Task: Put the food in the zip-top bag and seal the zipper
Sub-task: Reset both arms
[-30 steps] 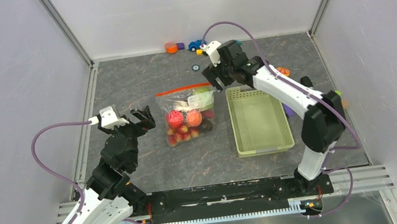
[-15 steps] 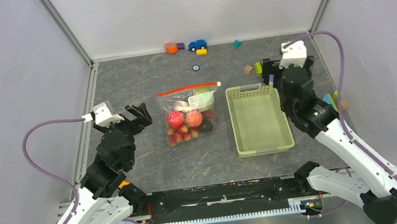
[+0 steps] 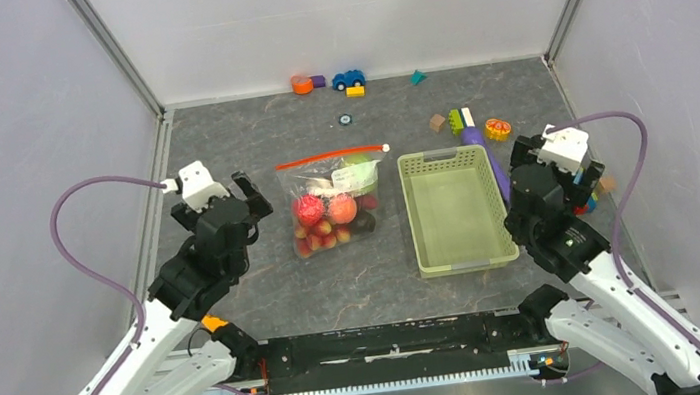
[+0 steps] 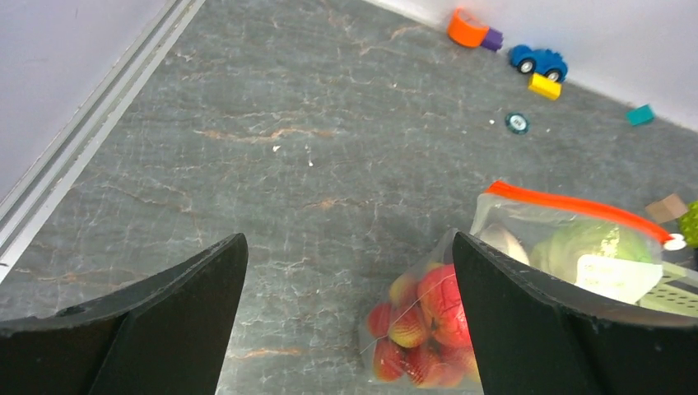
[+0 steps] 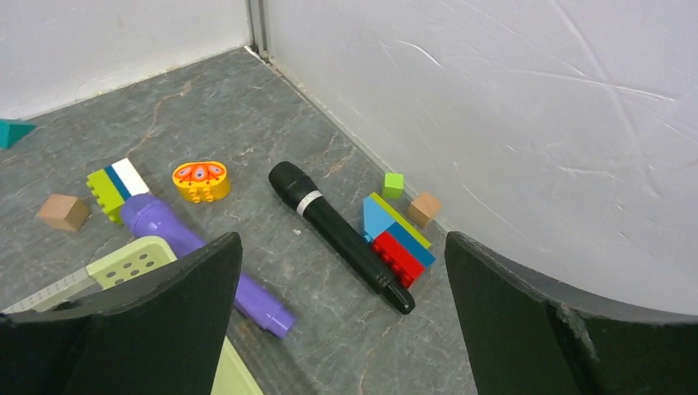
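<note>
Mid-table, flat: bag (image 3: 331, 195), mouth toward the far wall. Across that far edge, zipper (image 3: 331, 156) as one red line, white slider (image 3: 386, 147) at the end nearest the basket. Sealed or not: cannot tell. Inside, bunched together: strawberry (image 3: 307, 209) and peach (image 3: 341, 208) side by side, cabbage (image 3: 357, 168) behind them just under the zipper, plum (image 3: 364, 222) at the right edge, apples (image 3: 319, 238) at the near end.

Just beside the bag on the right: green basket (image 3: 467, 265), its long side along the bag.

Left of the bag, near but apart from it: left gripper (image 4: 347, 243), jaws spread wide, nothing between them, hanging over the table (image 4: 288, 164).

Right of the basket, so with the basket between it and the bag: right gripper (image 5: 342, 239), likewise spread wide and grasping nothing, over clutter by the right wall. Below it: black microphone (image 5: 329, 222); purple torch (image 5: 206, 263) against the basket's far right corner; block stack (image 5: 399, 239) just beside the microphone; orange-yellow toy (image 5: 201, 180); striped block (image 5: 115, 185) by the torch's far end; loose cubes around these.

Along the far wall, well apart from the bag: toy car (image 3: 347, 79), orange piece (image 3: 301, 85), yellow block (image 3: 355, 91). Between car and zipper: small wheel (image 3: 344, 119).
</note>
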Motion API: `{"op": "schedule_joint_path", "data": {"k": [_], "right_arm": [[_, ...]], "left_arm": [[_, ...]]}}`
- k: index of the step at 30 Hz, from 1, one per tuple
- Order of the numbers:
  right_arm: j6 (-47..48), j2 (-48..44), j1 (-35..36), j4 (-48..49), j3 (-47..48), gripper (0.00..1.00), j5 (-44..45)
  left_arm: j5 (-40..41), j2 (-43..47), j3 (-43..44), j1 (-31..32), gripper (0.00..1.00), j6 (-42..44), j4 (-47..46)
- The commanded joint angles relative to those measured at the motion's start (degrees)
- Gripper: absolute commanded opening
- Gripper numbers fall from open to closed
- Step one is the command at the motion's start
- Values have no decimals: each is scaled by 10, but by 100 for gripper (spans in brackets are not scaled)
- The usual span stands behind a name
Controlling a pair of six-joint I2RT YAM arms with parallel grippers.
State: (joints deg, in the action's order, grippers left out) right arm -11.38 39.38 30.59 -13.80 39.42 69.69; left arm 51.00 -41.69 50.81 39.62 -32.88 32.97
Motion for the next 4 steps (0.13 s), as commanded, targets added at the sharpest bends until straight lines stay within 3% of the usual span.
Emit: {"op": "schedule_joint_path", "data": {"k": [1,4], "right_arm": [[-17,-15,0,21,-10,98,44],[3,-24,0,54,-24,98,43]], "left_arm": [[29,-4,27,-2,100,-36,23],[24,-5,34,-2,100,-29,24]]}}
